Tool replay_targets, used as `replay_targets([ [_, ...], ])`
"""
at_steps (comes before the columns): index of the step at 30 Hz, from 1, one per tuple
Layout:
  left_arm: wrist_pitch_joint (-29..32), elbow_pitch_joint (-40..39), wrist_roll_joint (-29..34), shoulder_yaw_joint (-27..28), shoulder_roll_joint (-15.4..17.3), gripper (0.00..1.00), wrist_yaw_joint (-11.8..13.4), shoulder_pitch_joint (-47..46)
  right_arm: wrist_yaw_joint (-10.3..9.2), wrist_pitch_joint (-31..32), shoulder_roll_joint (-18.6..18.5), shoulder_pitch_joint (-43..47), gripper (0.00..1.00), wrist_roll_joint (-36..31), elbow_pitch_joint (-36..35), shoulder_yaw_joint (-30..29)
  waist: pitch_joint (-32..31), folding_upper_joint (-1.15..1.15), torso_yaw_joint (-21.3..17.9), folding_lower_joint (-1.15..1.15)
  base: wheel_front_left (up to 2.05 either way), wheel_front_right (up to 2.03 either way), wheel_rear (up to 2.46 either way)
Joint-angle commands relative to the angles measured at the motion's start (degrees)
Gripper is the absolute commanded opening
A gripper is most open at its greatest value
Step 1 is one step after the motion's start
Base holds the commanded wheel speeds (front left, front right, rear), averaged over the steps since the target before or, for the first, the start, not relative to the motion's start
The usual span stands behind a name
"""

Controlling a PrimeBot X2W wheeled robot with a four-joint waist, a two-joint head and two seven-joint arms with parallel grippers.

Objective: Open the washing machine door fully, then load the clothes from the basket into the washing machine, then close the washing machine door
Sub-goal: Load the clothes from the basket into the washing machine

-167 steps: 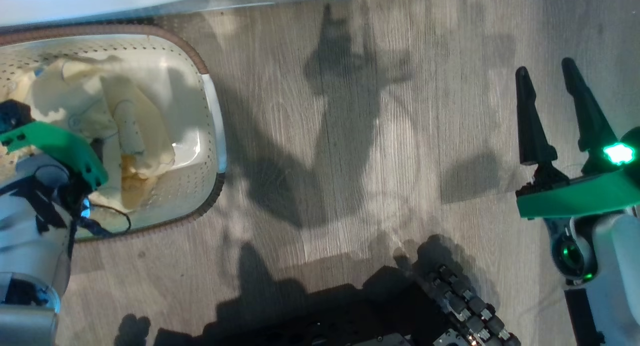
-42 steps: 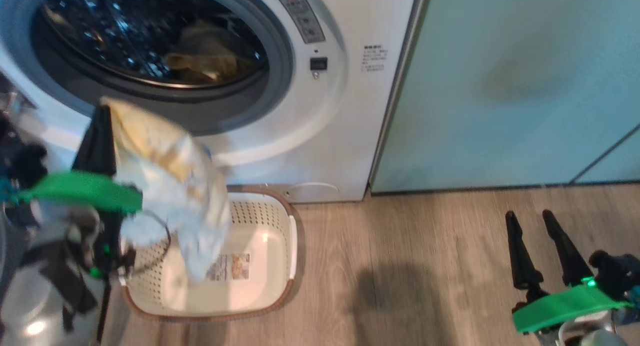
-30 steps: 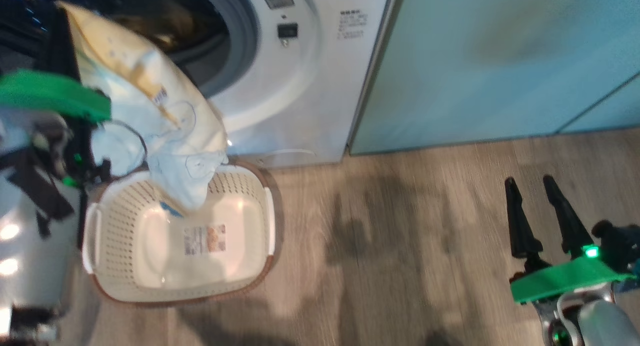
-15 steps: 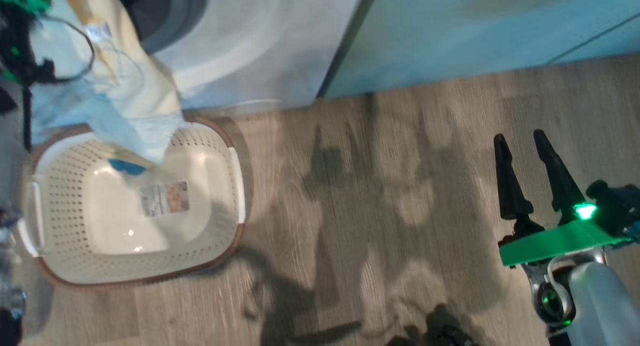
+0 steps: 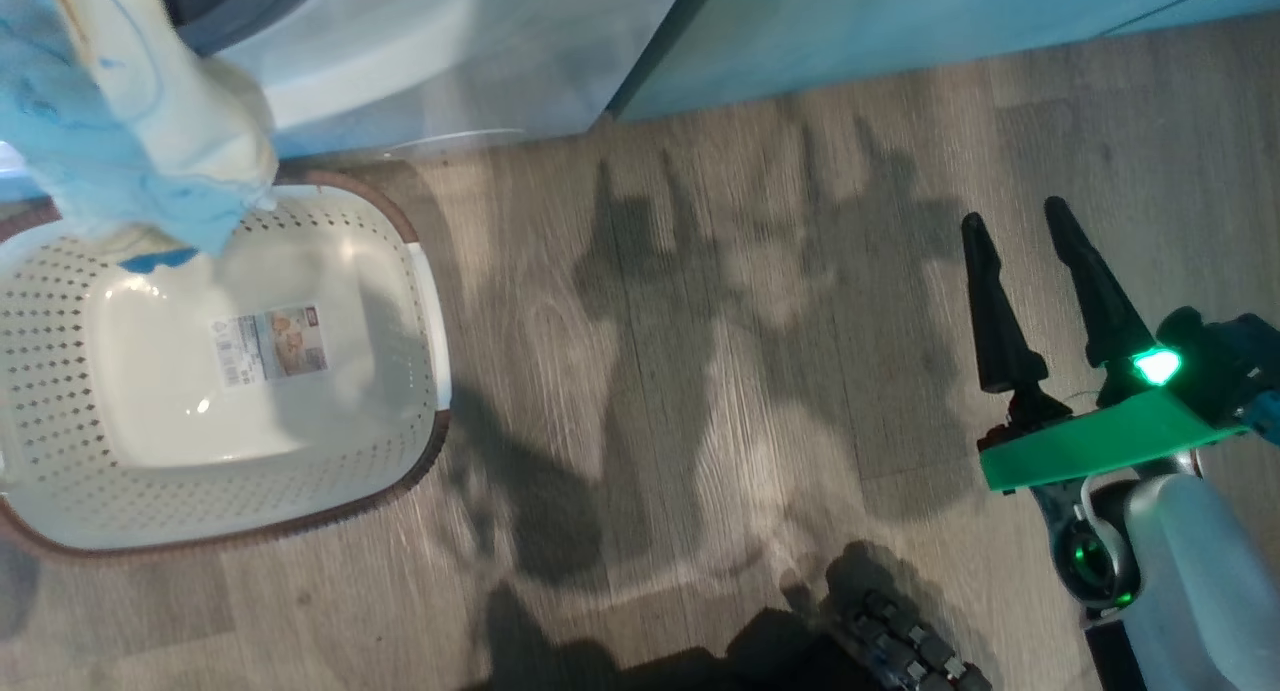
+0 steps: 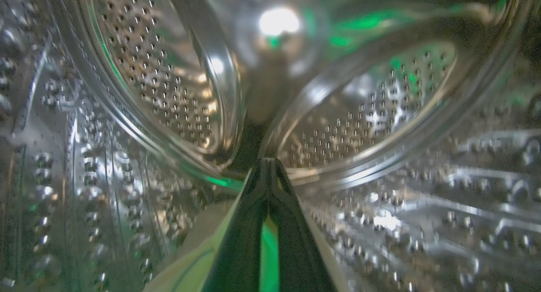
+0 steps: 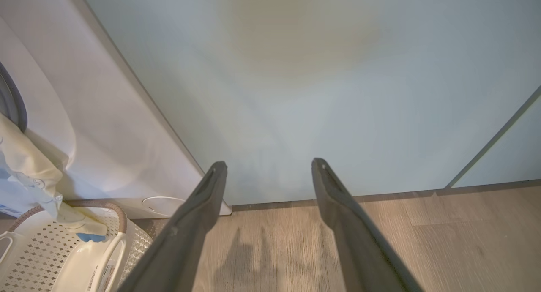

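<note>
left gripper (image 6: 267, 162), jaws clenched on the clothes (image 5: 150, 121), is inside the washing machine (image 6: 160, 85) to release them; right gripper (image 5: 1012, 216) idles, jaws spread, empty.

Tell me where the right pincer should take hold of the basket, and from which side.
Take the white handle on the end of the basket that faces the right pincer, coming from the robot's right and from above. It is a thin bar along that edge, probably slim enough for the open jaws to straddle.
</note>
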Motion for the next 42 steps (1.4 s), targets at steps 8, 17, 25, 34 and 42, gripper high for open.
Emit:
replay_targets([
  [8,-0.5,-13.0,3.5,6.4,3.0,0.0,1.1,-3.1,-0.16,-0.4,0.1,-0.6,1.0,-0.3,-1.6,1.3,2.1,0.0,-0.8,-0.01,0.0,0.0,0.0],
  [17,-0.5,-23.1,7.2,13.6,0.0,0.0,-0.8,-0.4,-0.16,-0.4,0.2,-1.3,1.0,-0.1,-1.1,1.7,2.9,0.0,-0.7,-0.01,0.0,0.0,0.0],
  [25,-0.5,-18.0,12.3,11.9,-0.7,0.0,-1.5,3.3,-0.16,-0.4,0.3,-1.4,1.0,-0.1,-0.8,1.5,2.4,0.0,-0.3,-0.01,0.0,0.0,0.0],
  [34,-0.5,-2.4,14.6,8.8,0.2,1.0,-1.6,-0.2,-0.16,-0.4,0.3,-1.1,1.0,-0.1,-0.6,1.1,1.1,0.0,0.2,-0.01,0.0,0.0,0.0],
  [42,-0.5,7.7,14.1,5.1,-0.6,1.0,-1.7,-1.0,-0.16,-0.4,0.3,-0.2,1.0,0.2,-0.4,0.2,-1.9,0.0,1.3,-0.01,0.0,0.0,0.0],
])
